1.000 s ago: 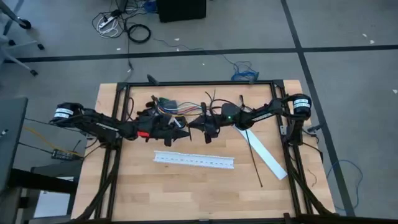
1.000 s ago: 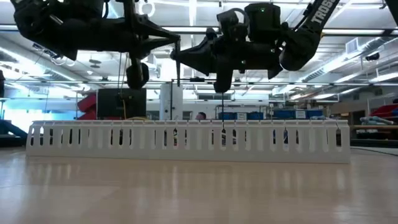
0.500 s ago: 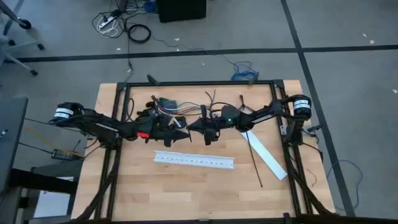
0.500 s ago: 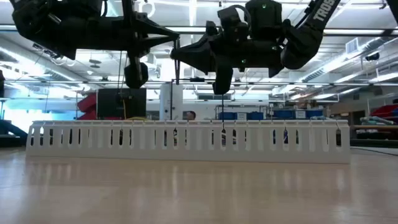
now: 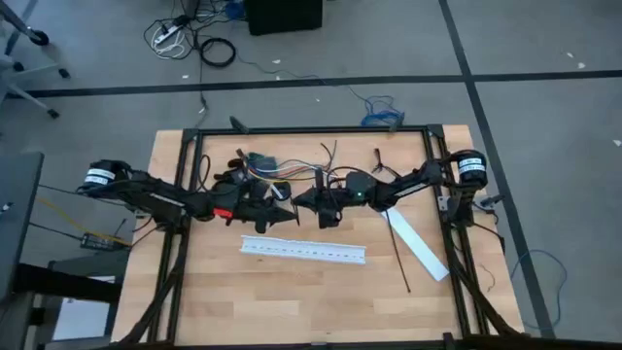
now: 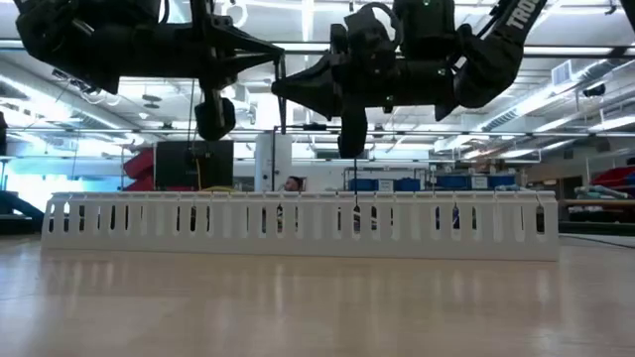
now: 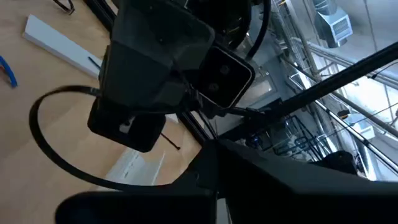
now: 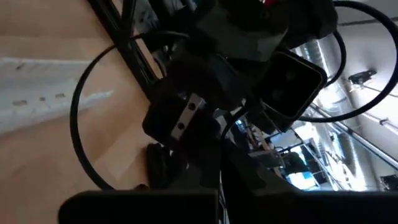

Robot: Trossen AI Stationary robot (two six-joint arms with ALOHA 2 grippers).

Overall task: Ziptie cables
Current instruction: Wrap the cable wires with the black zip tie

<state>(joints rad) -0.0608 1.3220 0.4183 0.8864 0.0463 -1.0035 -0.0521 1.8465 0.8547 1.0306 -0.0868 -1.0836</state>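
2 tools meet above the table, grips indiscernible, ziptie looped.

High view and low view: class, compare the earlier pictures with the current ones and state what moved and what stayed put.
The right end effector has crept left, closing on the left end effector above the table's middle. In the low view its body has swung slightly. Nothing is visibly taken or released. The left arm, the white channel, the cables and the ziptie on the table lie as before.
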